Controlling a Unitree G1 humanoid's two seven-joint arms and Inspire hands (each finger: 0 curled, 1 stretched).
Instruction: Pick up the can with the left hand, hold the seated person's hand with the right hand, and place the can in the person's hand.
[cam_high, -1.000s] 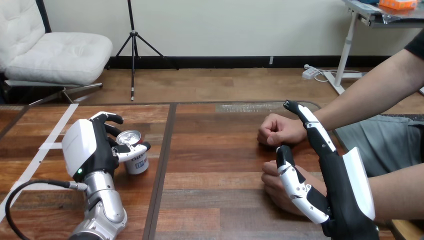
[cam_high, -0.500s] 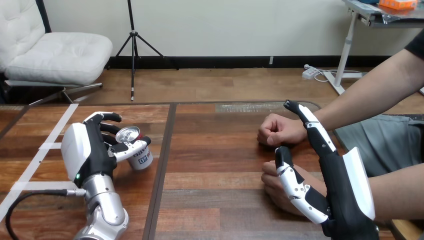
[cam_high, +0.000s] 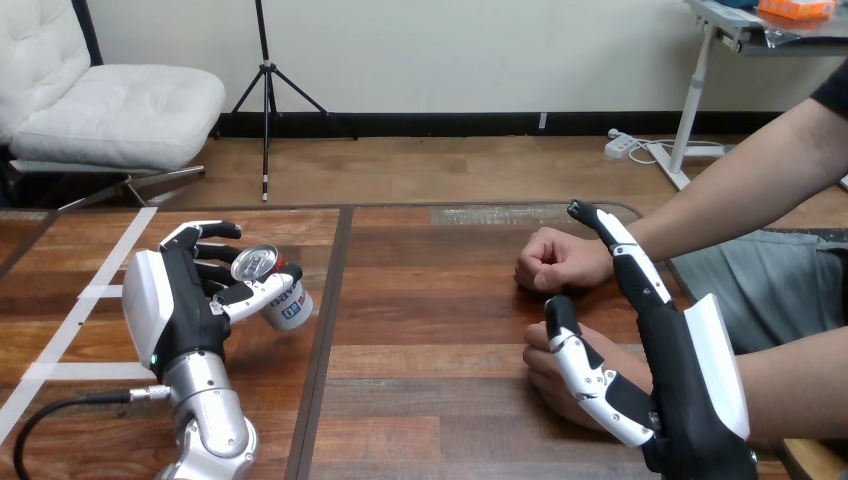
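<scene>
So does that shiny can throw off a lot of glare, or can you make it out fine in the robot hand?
Head view: the can has a bright gleam on its metal top, but its rim and side read clearly. It sits tilted in the left robot hand, whose fingers and thumb curl round it. Head view again: the wooden table carries only a soft, even sheen, with no harsh glare hiding anything.

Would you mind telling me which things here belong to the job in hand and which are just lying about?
Job: can, tilted in the left hand; right hand; person's nearer hand, by its thumb.
Lying about: person's farther fist, resting on the table; white tape strips.
</scene>
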